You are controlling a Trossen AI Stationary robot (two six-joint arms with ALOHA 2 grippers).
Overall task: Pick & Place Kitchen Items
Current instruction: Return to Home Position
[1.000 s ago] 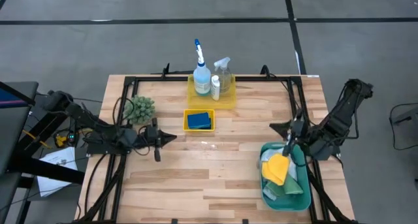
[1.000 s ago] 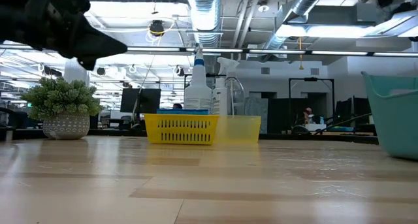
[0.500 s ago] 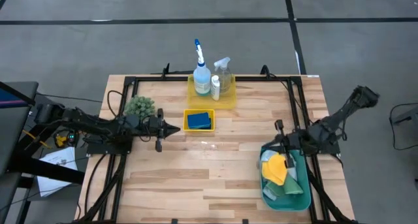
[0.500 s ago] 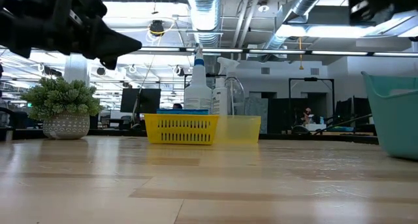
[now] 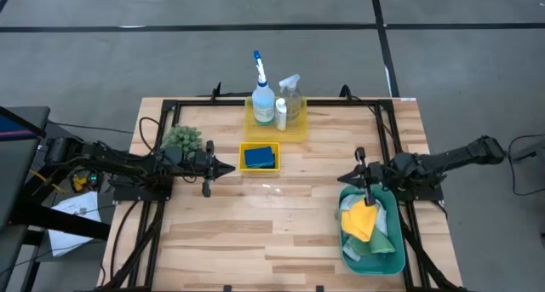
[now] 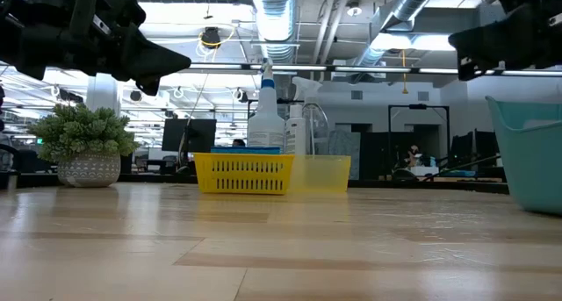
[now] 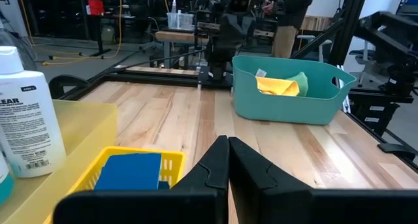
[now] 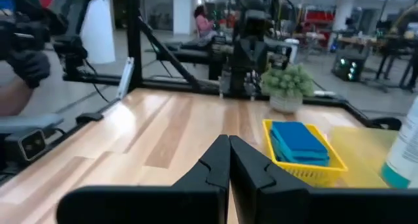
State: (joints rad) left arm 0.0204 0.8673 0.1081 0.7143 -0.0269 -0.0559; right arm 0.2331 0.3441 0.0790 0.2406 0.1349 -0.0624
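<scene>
The wooden table (image 5: 281,215) carries everything. The left arm (image 5: 128,164) stretches low and level in from the table's left edge, and the right arm (image 5: 451,158) does the same from the right edge.

The teal bin (image 5: 400,241) stands near the right edge. The yellow cloth (image 5: 362,220) lies on top inside it, with the green cloth (image 5: 381,245) under it. A pale patch beside them may be the white cloth, but the high view is too small to be sure.

At the far edge of the table stands the larger yellow tray (image 5: 295,130). It holds three upright bottles close together: the blue-white spray bottle (image 5: 261,96), the clear spray bottle (image 5: 292,94) and the small white white-capped bottle (image 5: 280,113).

Just in front of that tray sits the small yellow basket (image 5: 259,168), with the blue sponge (image 5: 260,157) lying flat inside it. The green plant (image 5: 181,140) stands to the basket's left, near the left arm.

The left gripper (image 7: 228,152) hangs above the table just left of the basket and points toward it. Its fingers are pressed together with nothing between them. The right gripper (image 8: 228,149) hangs at the end of the bin that is uppermost in the high view and points toward the table's middle. Its fingers are likewise closed against each other and empty.
</scene>
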